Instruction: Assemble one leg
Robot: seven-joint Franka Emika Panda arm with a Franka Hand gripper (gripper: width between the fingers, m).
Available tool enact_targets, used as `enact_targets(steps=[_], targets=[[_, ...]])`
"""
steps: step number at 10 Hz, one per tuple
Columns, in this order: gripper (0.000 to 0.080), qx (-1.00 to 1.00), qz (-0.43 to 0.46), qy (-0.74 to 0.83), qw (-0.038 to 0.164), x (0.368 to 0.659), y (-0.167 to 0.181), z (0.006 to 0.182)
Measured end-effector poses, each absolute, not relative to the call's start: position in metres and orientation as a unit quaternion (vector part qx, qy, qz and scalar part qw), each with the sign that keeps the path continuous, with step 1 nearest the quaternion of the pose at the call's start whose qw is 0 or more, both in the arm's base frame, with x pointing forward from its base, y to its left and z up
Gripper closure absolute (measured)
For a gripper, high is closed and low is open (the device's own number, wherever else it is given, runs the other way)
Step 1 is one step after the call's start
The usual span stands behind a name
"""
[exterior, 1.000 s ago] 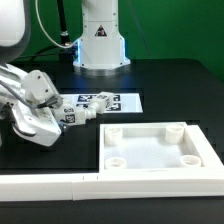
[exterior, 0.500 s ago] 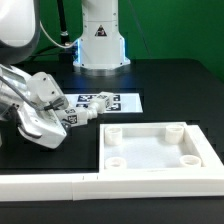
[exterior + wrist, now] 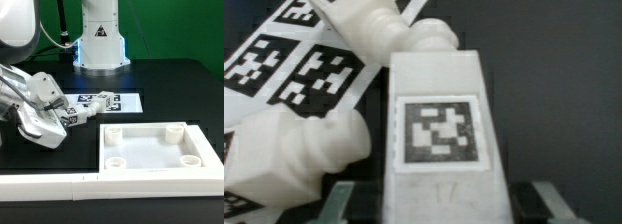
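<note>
In the wrist view a white leg (image 3: 441,110) with a black-and-white tag lies lengthwise between my fingers. My gripper (image 3: 441,205) is closed on the leg. Two more legs (image 3: 295,150) lie close beside it, one with a ribbed end. In the exterior view my gripper (image 3: 58,116) hangs low over the table at the exterior view's left, and the leg (image 3: 86,113) pokes out of it toward the panel.
The marker board (image 3: 112,101) lies just behind the legs. A large white square panel (image 3: 150,150) with corner holes sits at the exterior view's right. A white rail (image 3: 50,186) runs along the front. The robot base (image 3: 100,40) stands at the back.
My gripper has edged slightly toward the exterior view's right over the legs. It has closed and gripped the tagged leg.
</note>
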State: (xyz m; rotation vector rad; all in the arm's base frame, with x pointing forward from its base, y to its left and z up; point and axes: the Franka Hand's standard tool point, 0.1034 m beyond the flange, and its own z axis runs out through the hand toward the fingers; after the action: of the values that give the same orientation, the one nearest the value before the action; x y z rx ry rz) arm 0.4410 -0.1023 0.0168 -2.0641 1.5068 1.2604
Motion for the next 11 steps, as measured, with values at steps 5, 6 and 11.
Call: enact_targets(steps=[5,6,11], targets=[[0.0514,-0.793,0.289,0.515,0.150,0.479,-0.066,0.102],[0.0514,-0.804,0.261,0.516,0.141,0.481,-0.064,0.100],[0.0514,-0.906,0.060,0.416,0.042,0.540,-0.029,0.138]])
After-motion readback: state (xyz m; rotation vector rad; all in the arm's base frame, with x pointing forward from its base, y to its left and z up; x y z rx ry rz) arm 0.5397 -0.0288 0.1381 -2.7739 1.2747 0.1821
